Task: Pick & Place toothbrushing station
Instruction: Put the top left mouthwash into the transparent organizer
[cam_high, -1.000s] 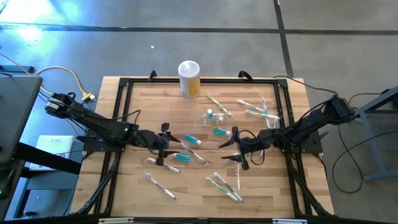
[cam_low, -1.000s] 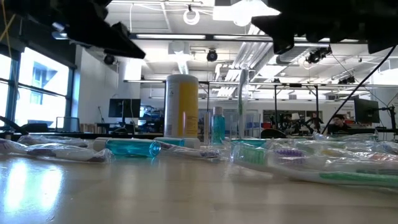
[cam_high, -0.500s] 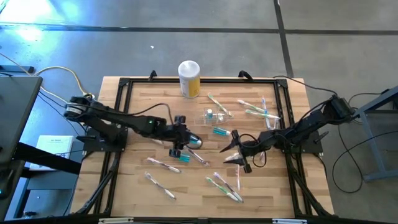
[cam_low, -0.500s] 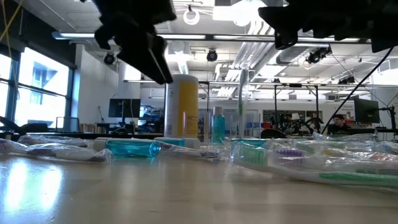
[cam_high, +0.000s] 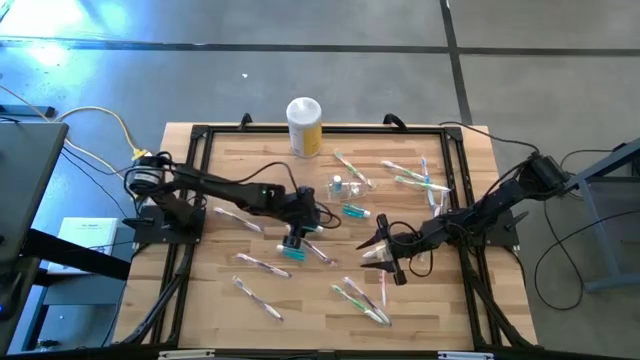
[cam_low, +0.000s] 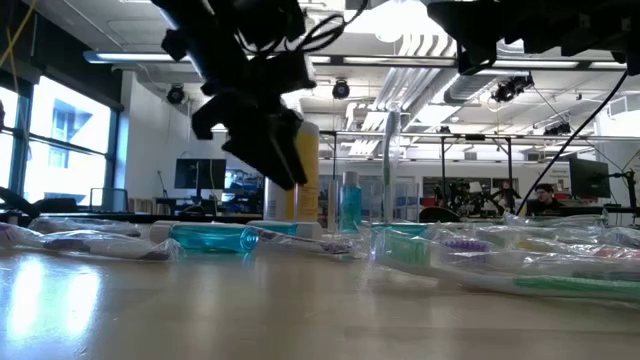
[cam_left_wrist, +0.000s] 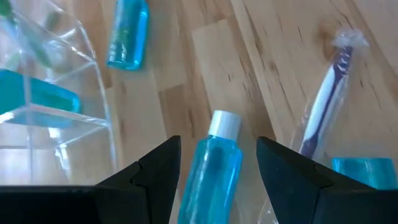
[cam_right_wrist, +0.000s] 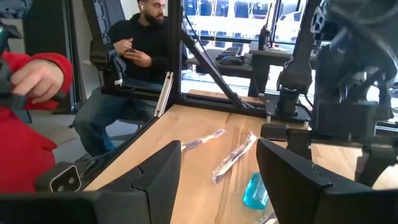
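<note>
The toothbrushing station (cam_high: 340, 188), a small clear plastic holder, stands on the wooden table right of centre, with a small blue bottle upright in it. It also shows in the left wrist view (cam_left_wrist: 68, 81) and the low view (cam_low: 385, 215). My left gripper (cam_high: 305, 222) is open and hovers just left of the station, above a lying blue bottle with a white cap (cam_left_wrist: 214, 165), which shows between its fingers (cam_left_wrist: 155, 171). In the low view my left gripper (cam_low: 270, 150) is clear of the table. My right gripper (cam_high: 386, 255) is open and empty, nearer the front edge.
A tall yellow canister with a white lid (cam_high: 304, 125) stands at the far edge. Wrapped toothbrushes (cam_high: 360, 300) and blue bottles (cam_high: 355, 211) lie scattered over the table. A black frame (cam_high: 200, 135) borders it. People (cam_right_wrist: 134, 56) sit beyond the table's left side.
My left gripper has gone toward the table's right edge and down, from left of centre to just beside the station, over the lying blue bottle. My right gripper has shifted a little toward the near edge. Both stay open.
</note>
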